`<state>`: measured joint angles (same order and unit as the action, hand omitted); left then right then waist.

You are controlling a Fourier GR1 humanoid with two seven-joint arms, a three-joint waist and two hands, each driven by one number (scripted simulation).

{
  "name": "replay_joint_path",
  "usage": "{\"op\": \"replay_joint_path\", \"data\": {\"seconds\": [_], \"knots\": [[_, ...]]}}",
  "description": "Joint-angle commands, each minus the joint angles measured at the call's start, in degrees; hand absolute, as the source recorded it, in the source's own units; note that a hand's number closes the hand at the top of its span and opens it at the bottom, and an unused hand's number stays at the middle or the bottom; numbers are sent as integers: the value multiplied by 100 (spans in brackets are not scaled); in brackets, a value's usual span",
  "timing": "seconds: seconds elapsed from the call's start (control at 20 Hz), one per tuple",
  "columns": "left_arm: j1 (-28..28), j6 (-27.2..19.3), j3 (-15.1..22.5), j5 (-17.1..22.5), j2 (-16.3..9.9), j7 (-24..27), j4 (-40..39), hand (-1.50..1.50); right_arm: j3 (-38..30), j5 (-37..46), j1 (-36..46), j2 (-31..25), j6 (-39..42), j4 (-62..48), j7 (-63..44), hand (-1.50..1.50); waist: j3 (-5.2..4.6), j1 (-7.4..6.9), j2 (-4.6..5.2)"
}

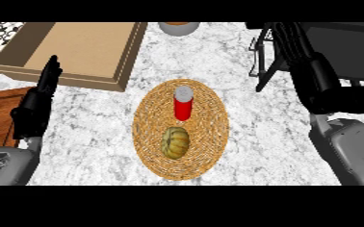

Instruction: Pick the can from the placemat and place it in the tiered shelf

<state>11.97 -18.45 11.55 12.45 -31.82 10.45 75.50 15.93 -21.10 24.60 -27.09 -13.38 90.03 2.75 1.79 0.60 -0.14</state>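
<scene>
A red can (183, 105) with a grey top stands upright on the far half of an oval woven placemat (146, 125) in the middle of the counter. My right hand (317, 84) is to the right of the mat, well apart from the can, its fingers straight and pointing away from me. It overlaps the black tiered shelf (261, 53) at the far right. At the left edge my left hand (37, 105) rests open, fingers up, holding nothing.
A yellow-green squash (175, 142) lies on the near half of the placemat, just in front of the can. A shallow wooden box (121, 57) sits at the far left, a grey bowl (178, 28) at the far middle, and a wooden board (7, 113) at the left edge.
</scene>
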Motion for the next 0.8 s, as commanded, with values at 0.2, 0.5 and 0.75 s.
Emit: {"op": "replay_joint_path", "data": {"seconds": [0.2,0.5,0.75], "knots": [[358,189,722,-151,704,-486,327,0,32,-434,958,680,72,-1566,-1236,-150,-181,-226,86],[157,310,848,12,799,-612,415,0,459,1144,138,30,-1390,-2352,-1266,150,-242,-149,124],[156,209,1044,-46,1172,-701,352,0,-116,1097,117,1592,-2958,-2771,-228,-150,-168,-176,86]]}}
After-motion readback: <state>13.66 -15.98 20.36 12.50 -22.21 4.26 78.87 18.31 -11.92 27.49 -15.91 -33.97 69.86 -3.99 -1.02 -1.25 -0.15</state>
